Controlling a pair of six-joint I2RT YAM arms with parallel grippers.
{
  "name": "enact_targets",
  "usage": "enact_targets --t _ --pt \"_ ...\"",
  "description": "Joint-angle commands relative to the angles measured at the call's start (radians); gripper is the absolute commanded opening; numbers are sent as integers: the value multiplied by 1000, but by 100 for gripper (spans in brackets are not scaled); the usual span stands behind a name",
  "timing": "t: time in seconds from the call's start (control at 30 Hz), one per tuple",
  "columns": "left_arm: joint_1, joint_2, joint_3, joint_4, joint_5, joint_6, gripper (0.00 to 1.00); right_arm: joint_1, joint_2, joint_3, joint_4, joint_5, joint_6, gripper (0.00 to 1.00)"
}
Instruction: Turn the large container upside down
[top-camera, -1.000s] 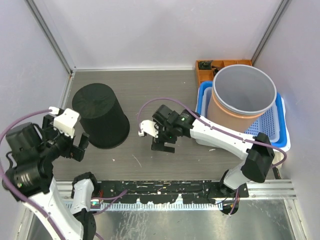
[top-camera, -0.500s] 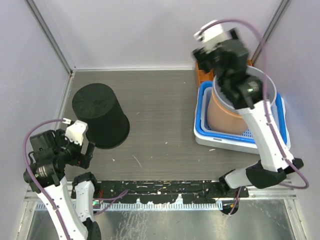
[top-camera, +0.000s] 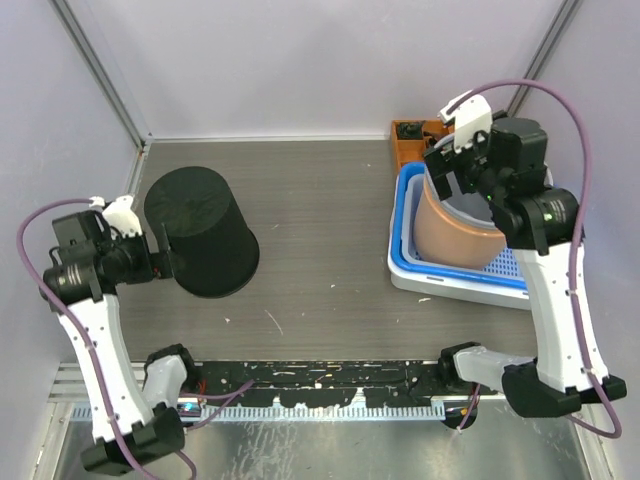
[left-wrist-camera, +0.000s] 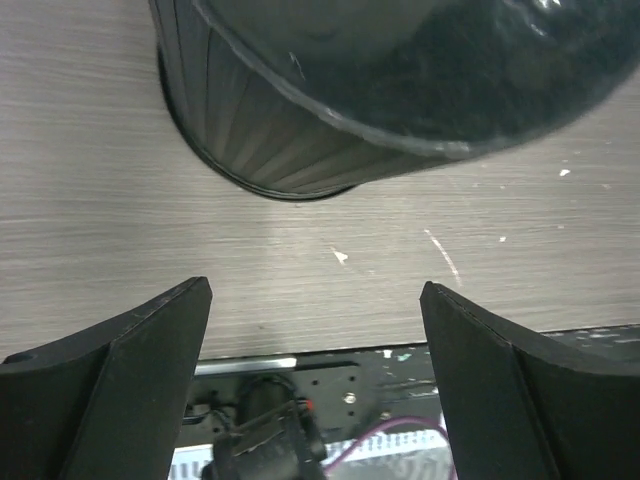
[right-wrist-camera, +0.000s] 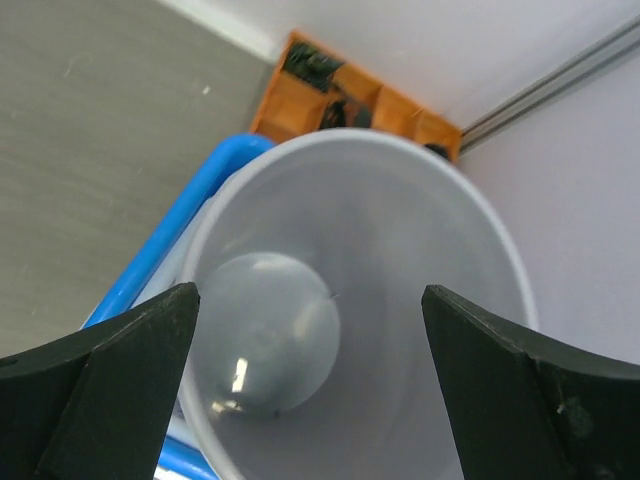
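The large container (top-camera: 455, 232), orange-walled and grey inside, was seen standing upright with its mouth open to the top, set inside a blue basket (top-camera: 440, 285) at the right side of the table (top-camera: 320, 195). An orange tray (top-camera: 408, 142) was placed just behind the basket. The right gripper (top-camera: 452, 172) was held above the container's far-left rim, its fingers (right-wrist-camera: 110, 380) spread wide apart with nothing between them and the grey interior seen below in the wrist view. At the left, a black container (top-camera: 200, 232) was found resting base-up on the table. The left gripper (top-camera: 160, 255) was positioned just beside its lower wall, fingers (left-wrist-camera: 120, 370) likewise parted and nothing gripped.
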Motion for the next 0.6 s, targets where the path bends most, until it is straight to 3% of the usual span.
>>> enact_targets --t 0.0,0.3,0.57 --pt "-1 93 16 36 94 -208 88 -11 13 -61 -30 -84 34 100" --pt "-13 45 -139 155 176 -378 92 -13 13 -187 5 -36 27 100" --pt "-16 43 -214 387 -15 -530 88 -13 14 -292 67 48 4 100"
